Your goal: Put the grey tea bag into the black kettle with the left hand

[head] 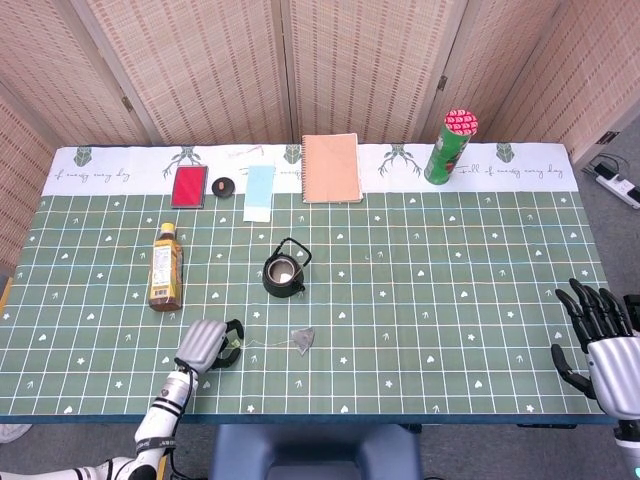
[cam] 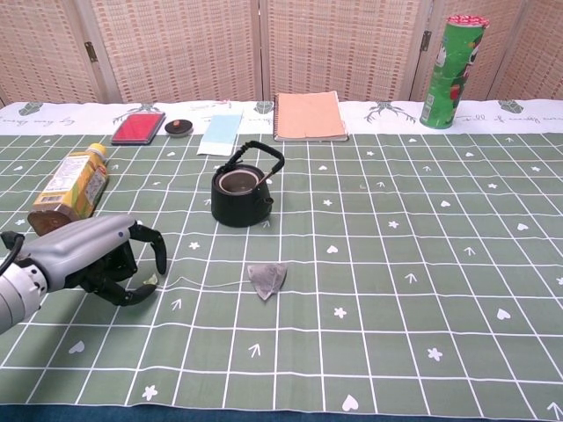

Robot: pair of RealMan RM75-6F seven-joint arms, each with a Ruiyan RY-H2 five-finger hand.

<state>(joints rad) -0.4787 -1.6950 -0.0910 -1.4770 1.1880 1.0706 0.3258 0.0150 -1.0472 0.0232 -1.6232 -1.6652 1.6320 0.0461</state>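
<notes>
The grey tea bag (cam: 266, 280) lies flat on the green cloth in front of the black kettle (cam: 240, 193), which stands upright with its lid off. A thin string (cam: 207, 283) runs left from the bag to a small tag (cam: 148, 282). My left hand (cam: 92, 259) rests on the table with its fingers curled around that tag; whether they pinch it does not show. The head view shows the same left hand (head: 205, 346), tea bag (head: 303, 339) and kettle (head: 284, 272). My right hand (head: 600, 340) hangs at the table's right edge, fingers spread and holding nothing.
A tea bottle (cam: 69, 185) lies on its side just behind my left hand. Along the back stand a red case (cam: 138, 127), a small black disc (cam: 179, 127), a light blue card (cam: 221, 134), an orange notebook (cam: 307, 115) and a green can (cam: 449, 71).
</notes>
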